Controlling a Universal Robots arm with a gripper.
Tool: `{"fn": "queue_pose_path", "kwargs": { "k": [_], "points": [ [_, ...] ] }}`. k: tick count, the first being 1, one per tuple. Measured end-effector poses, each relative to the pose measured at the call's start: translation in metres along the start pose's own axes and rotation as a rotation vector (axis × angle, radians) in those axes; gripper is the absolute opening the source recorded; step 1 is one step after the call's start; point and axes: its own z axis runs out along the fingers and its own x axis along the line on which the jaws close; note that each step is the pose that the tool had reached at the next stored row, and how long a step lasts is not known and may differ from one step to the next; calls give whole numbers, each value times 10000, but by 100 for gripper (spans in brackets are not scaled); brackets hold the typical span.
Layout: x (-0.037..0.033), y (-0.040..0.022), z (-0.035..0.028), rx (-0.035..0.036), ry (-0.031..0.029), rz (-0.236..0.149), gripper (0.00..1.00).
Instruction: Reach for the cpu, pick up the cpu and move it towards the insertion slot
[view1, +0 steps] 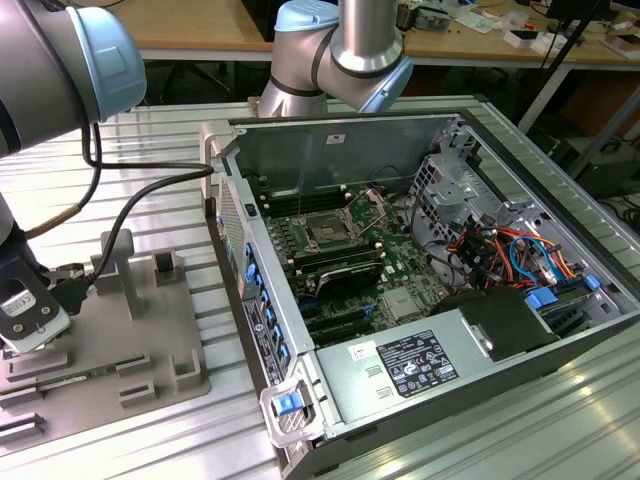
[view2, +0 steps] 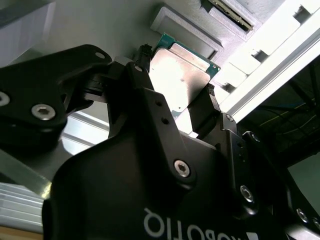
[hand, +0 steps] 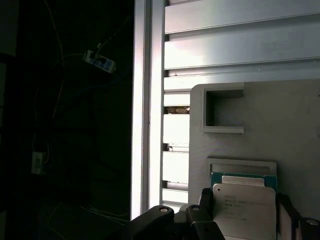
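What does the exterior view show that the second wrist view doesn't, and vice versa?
Exterior view: the open case with the slot, and the arm. Second wrist view: the cpu held between the fingers. Both: the gripper over the grey plate.

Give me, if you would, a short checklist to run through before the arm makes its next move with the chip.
1. The gripper lined up around the chip: ok.
2. Firm hold on the chip: ok.
3. The chip lifted off the grey plate: cannot tell.
4. The socket uncovered: ok.
5. The computer case open on top: ok.
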Motion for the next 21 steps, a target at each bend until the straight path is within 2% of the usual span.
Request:
{"fn": "queue_pose_path", "kwargs": {
  "k": [21],
  "points": [
    [1,2,-54,0,-1,0,55]
  ]
}}
